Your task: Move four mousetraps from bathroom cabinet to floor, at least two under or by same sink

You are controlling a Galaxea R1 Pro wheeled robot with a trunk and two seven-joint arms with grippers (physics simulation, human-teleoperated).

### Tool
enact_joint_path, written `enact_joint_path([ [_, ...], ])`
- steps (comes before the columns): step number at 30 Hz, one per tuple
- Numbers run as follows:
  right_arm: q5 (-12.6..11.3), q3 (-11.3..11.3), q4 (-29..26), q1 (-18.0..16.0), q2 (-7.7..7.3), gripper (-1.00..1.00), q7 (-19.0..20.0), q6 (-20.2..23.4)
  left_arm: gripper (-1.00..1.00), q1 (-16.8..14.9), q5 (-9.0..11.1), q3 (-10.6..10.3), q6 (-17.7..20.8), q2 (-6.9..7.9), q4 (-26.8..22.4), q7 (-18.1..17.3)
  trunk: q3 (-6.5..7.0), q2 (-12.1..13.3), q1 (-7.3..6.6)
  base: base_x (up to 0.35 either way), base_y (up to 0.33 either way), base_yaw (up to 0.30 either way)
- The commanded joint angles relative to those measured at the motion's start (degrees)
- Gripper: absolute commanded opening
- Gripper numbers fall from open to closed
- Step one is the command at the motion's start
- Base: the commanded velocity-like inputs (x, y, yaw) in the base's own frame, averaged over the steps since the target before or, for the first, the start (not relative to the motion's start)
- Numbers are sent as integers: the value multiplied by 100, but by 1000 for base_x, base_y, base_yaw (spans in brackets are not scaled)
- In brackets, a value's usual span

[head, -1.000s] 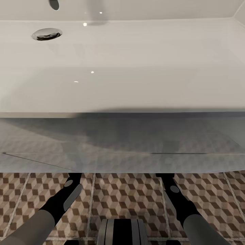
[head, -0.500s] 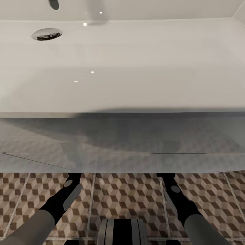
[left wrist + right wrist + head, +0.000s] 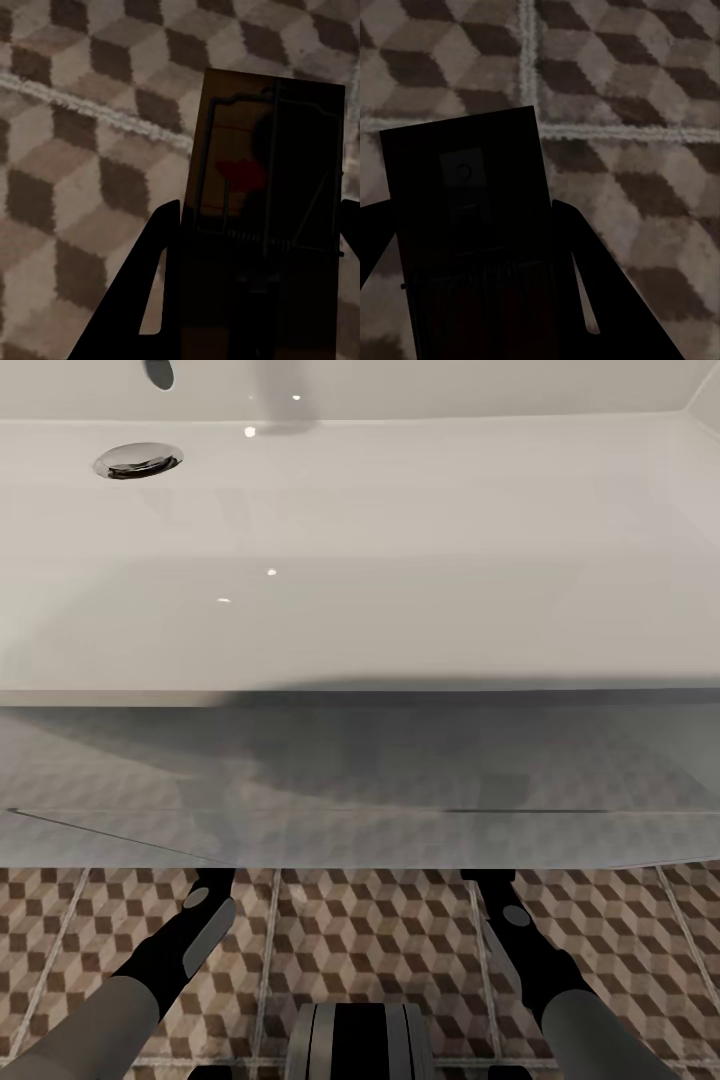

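My left gripper (image 3: 260, 208) is shut on a mousetrap (image 3: 255, 142), a tan board with dark wire and a red spot, just above the bathroom floor (image 3: 75, 150). Between the fingers of my right gripper (image 3: 466, 207) sits a second mousetrap (image 3: 495, 142), a dark shadowed board close over the cube-patterned floor (image 3: 645, 150). In the head view both forearms, left (image 3: 190, 940) and right (image 3: 520, 940), reach forward under the front edge of the white sink (image 3: 400, 540), which hides the fingers. The cabinet is out of view.
The sink's glossy vanity front (image 3: 360, 780) stands directly ahead and reflects the tiles. A chrome drain (image 3: 138, 460) lies at the basin's far left. My base (image 3: 358, 1040) shows at the bottom, with tiled floor (image 3: 380, 940) between the arms.
My left forearm has shifted slightly back and to the left. The right arm and the view have stayed still.
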Motion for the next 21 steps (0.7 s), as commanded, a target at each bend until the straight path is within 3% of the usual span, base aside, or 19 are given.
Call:
enact_joint_path([
  [1,10,1,4,-2,0,-100,-7,-15,-100,-5,46,-46,-31,9,-2,62,-3,-1,-1,0,0,0],
  [9,-30,1,26,0,0,-100,-8,-11,-100,-5,39,-31,-24,9,31,46,-3,-1,-1,0,0,0],
  [21,-52,1,275,-8,-24,-100,-16,-7,-100,-5,42,-54,-44,27,484,-34,-3,-1,-1,0,0,0],
])
